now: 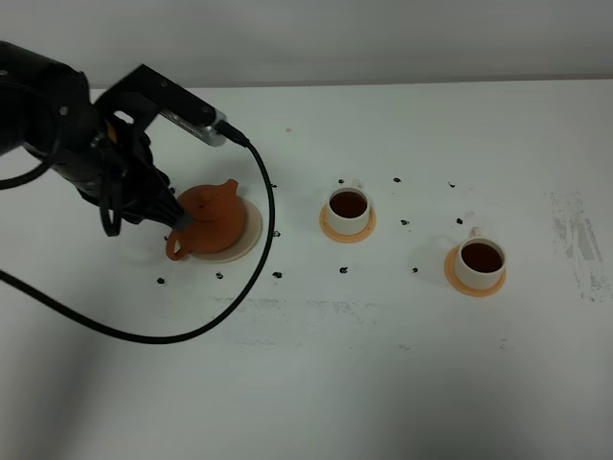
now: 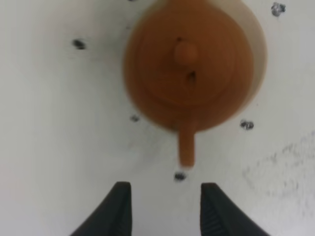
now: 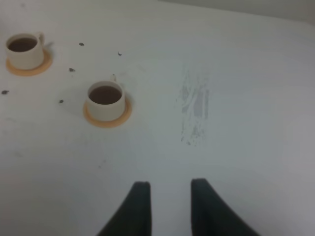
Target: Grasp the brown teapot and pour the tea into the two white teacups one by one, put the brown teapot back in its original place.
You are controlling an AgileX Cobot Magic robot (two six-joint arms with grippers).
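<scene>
Hovering just behind the loop handle of the round, squat orange-brown clay teapot (image 2: 189, 64), the left end effector (image 2: 165, 209) has its two dark fingers spread apart with nothing between them; the handle's tip lies a little ahead of the gap, not touching either finger. Directly beyond the fingers the teapot sits upright, lid on, upon the flat round cream-beige saucer (image 1: 251, 222), whose rim shows past the pot's far side. Judging by this, the pot is back in its place and the grip looks released.

Further out, on the spout side, stand the two small cream-white cylindrical teacups, the nearer one (image 1: 348, 205) and the farther one (image 1: 480, 260), each on a round orange coaster and each holding dark reddish-brown tea (image 1: 349, 203). Both pours therefore appear done; only drawing the arm clear seems left.

The right end effector (image 3: 166, 206) hangs open and empty over the bare white surface (image 1: 383, 364), well apart from the cups. Small black marks dot the surface around pot and cups, and a grey scuffed patch (image 1: 575, 240) lies beyond the farther cup. Nothing appears to block a retreat, though the arm's black cable (image 1: 239, 287) loops close by the saucer.
</scene>
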